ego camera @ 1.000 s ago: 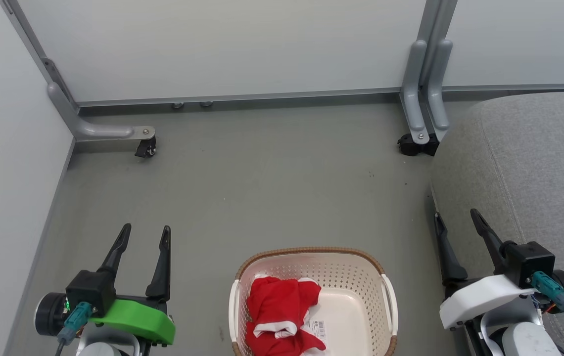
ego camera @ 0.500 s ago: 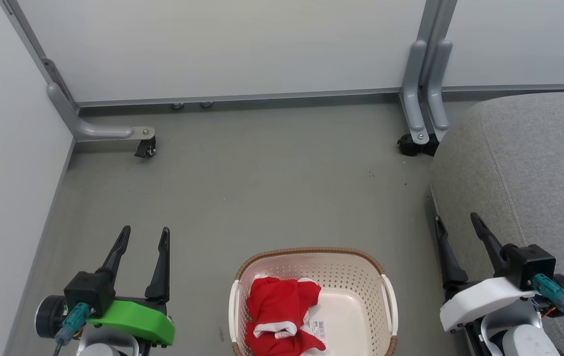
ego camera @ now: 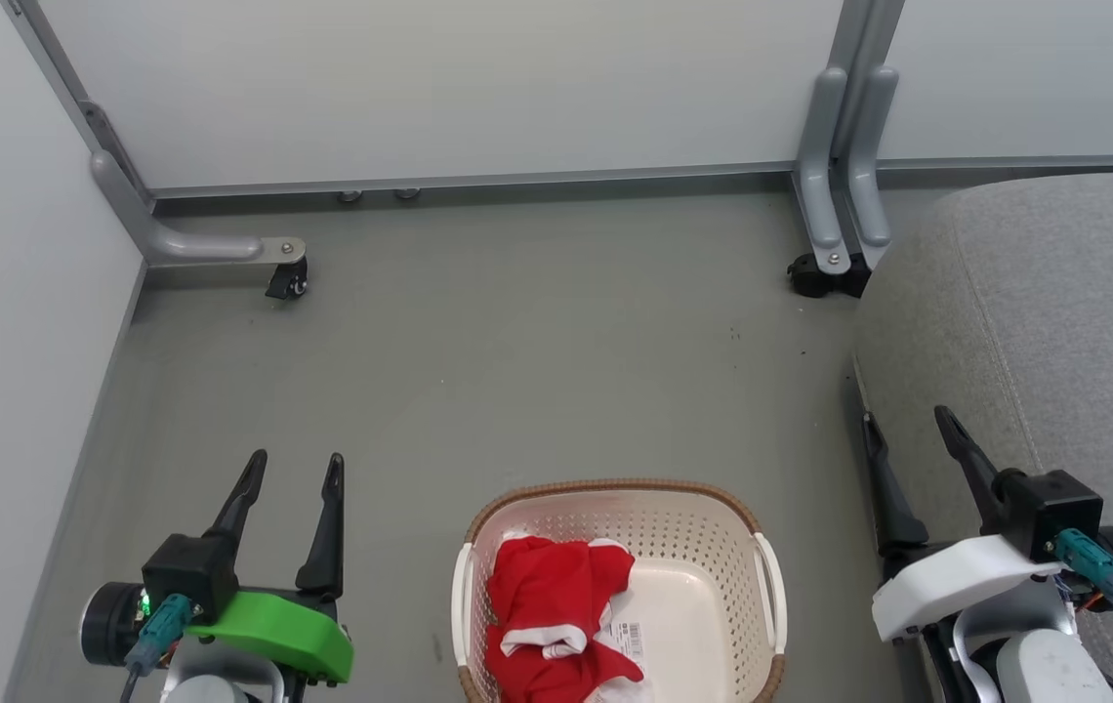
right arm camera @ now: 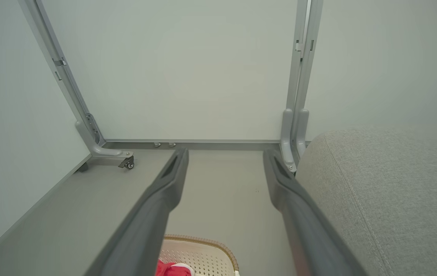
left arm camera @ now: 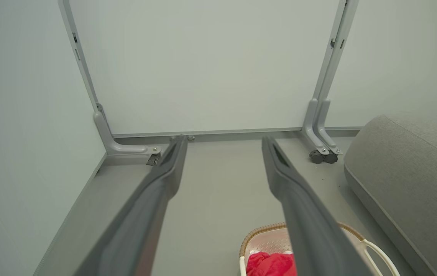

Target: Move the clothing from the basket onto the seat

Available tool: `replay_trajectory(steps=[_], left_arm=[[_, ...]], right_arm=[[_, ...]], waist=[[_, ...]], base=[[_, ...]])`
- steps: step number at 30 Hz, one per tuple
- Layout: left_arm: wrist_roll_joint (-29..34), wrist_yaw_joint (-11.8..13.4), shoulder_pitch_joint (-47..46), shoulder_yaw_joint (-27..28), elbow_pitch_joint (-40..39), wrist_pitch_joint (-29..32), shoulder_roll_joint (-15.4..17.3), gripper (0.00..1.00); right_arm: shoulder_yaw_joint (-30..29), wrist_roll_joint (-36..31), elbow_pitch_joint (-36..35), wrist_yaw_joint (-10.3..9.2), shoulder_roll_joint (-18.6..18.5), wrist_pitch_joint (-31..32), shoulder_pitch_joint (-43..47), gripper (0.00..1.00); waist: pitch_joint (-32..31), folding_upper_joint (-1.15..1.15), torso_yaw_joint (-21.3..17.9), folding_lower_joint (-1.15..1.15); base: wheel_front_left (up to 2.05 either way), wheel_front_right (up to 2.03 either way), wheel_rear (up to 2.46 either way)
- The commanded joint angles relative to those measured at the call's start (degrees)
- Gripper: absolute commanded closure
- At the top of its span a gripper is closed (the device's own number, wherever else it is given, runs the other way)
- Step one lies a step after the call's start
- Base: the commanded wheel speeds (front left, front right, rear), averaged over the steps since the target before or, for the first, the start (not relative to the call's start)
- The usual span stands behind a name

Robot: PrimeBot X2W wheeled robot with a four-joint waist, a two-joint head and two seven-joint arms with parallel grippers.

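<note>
The cream perforated basket point(ego camera: 713, 532) with a brown rim stands on the floor at the bottom centre of the head view. Red clothing point(ego camera: 552, 610) with white trim lies bunched in its left half. The basket point(left arm camera: 268, 241) and clothing point(left arm camera: 270, 265) also show low in the left wrist view, and the basket point(right arm camera: 199, 251) low in the right wrist view. The grey seat point(ego camera: 1074, 332) fills the right side. My left gripper point(ego camera: 295, 467) hangs open left of the basket, holding nothing. My right gripper point(ego camera: 905, 422) hangs open beside the seat's edge, also holding nothing.
Pale partition panels close off the back and left. Their grey metal feet with black casters point(ego camera: 288, 281) point(ego camera: 815, 276) stand on the grey floor point(ego camera: 537, 371). A barcode sticker point(ego camera: 627, 640) shows on the basket's bottom.
The whole head view has shifted slightly, so the camera has moved. The clothing and basket lie as before, and both grippers stay open.
</note>
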Motion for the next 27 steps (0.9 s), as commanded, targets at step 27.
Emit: replay_trajectory(steps=[27], left_arm=[[-3.0, -0.2, -32.4, -33.1, 31.1, 0.2, -3.5, 0.00]], right_arm=[[0.1, -1.6, -9.3, 0.00, -0.1, -1.0, -17.9, 0.00]], waist=[[32.4, 0.00, -7.2, 0.00]], base=[[0.00, 0.00, 0.00]])
